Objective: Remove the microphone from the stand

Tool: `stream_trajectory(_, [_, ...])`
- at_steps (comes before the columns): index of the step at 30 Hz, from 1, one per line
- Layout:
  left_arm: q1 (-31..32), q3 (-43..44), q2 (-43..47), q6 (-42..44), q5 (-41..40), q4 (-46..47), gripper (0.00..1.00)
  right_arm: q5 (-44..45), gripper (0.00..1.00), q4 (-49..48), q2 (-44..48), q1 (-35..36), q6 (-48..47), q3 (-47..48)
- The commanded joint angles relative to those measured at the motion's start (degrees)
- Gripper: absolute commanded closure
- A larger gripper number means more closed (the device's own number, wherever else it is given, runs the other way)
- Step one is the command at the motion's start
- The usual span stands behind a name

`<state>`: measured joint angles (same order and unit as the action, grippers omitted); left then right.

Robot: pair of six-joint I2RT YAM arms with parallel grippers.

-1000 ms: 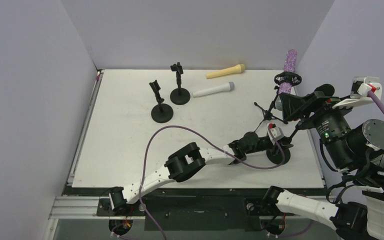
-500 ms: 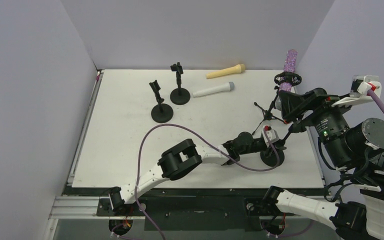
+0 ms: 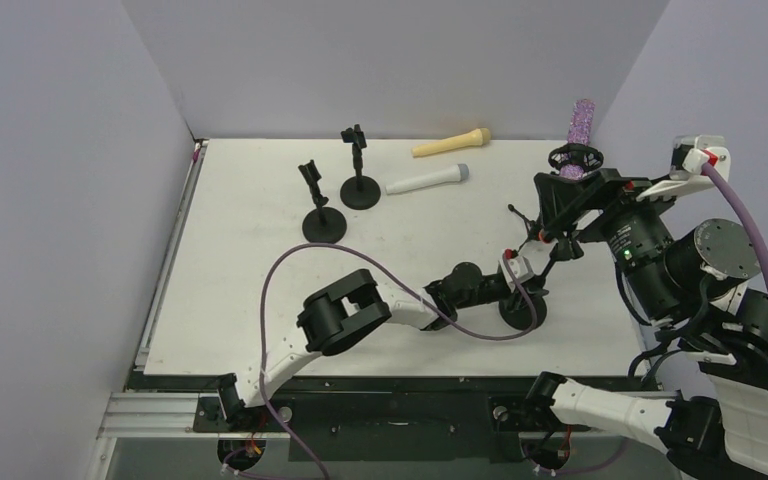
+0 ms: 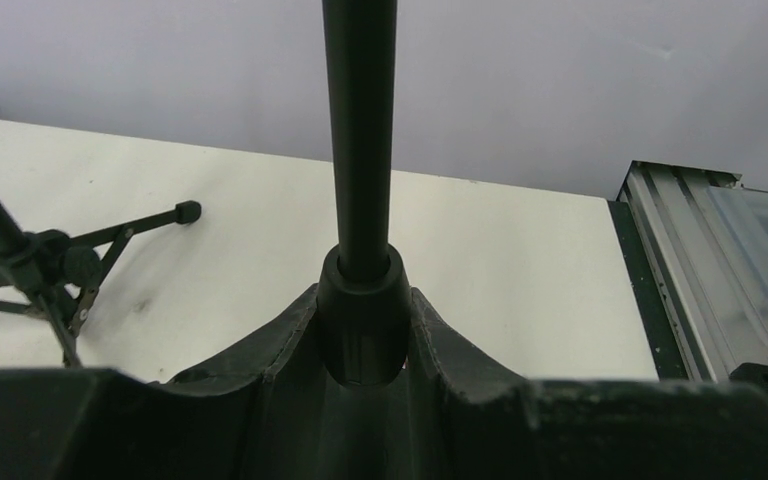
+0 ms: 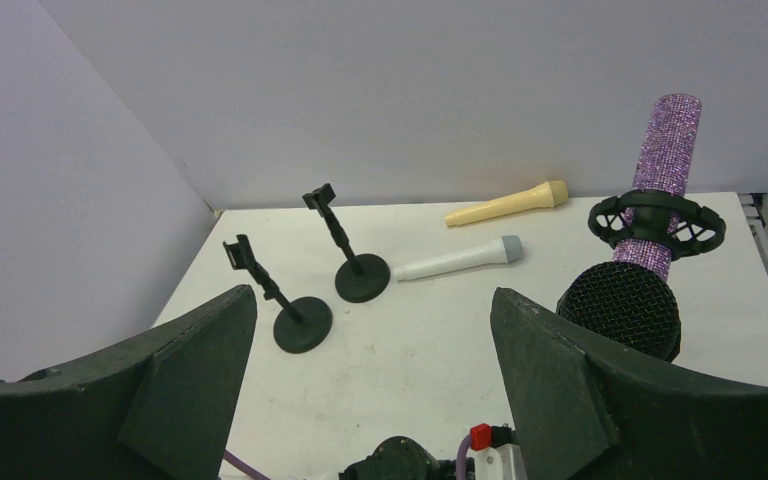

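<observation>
The purple glitter microphone (image 5: 664,150) sits in a black shock mount (image 5: 657,222) on a small tripod stand (image 3: 532,226) at the table's right side. The black mesh head (image 5: 621,309) of another microphone, on the stand my left gripper holds, points toward my right wrist camera. It also shows in the top view (image 3: 582,124). My right gripper (image 3: 560,205) is open and empty, its jaws wide apart, hovering just left of the mesh head. My left gripper (image 4: 362,330) is shut on the collar of a black pole (image 4: 360,140). That pole belongs to a round-base stand (image 3: 522,312) standing in front of the tripod.
Two empty round-base stands (image 3: 323,222) (image 3: 361,190) stand at the back left. A white microphone (image 3: 427,181) and a yellow microphone (image 3: 450,144) lie near the back wall. The table's right edge and rail (image 4: 660,300) are close to the held stand.
My left gripper has dragged the round-base stand to the left across the table. My right gripper has shifted left as well, still open. The purple microphone has not moved.
</observation>
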<state>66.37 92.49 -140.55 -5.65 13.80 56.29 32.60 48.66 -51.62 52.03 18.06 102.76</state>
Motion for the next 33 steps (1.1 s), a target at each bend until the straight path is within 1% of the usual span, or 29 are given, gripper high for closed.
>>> stream_trajectory(1, [-1.3,-5.0,8.1,0.6,-2.3,9.3,1.0,-2.6,0.18,-3.0,-2.0,-0.3,0.3,1.1])
stream_trajectory(3, [-1.7,-9.9,9.8,0.7,-3.5,11.2,1.0,-3.3,0.18,-3.3,-2.5,-0.3,0.5,1.4])
stream_trajectory(16, [-5.6,-31.2,23.0,2.0,-11.8,18.2,1.0,-8.3,0.17,-6.2,-5.4,0.2,1.0,1.6])
stream_trajectory(23, [-8.1,-44.4,31.0,1.8,-16.9,20.1,1.0,-8.4,0.17,-8.3,-5.4,0.4,0.5,-2.6])
stream_trajectory(28, [-10.3,-53.4,37.9,1.0,-19.6,20.5,1.0,-10.6,0.17,-9.8,-5.4,0.3,0.7,-6.0])
stream_trajectory(33, [-12.0,-59.4,43.3,2.0,-20.2,18.6,1.0,-12.9,0.17,-12.9,-5.1,0.2,1.0,-11.6])
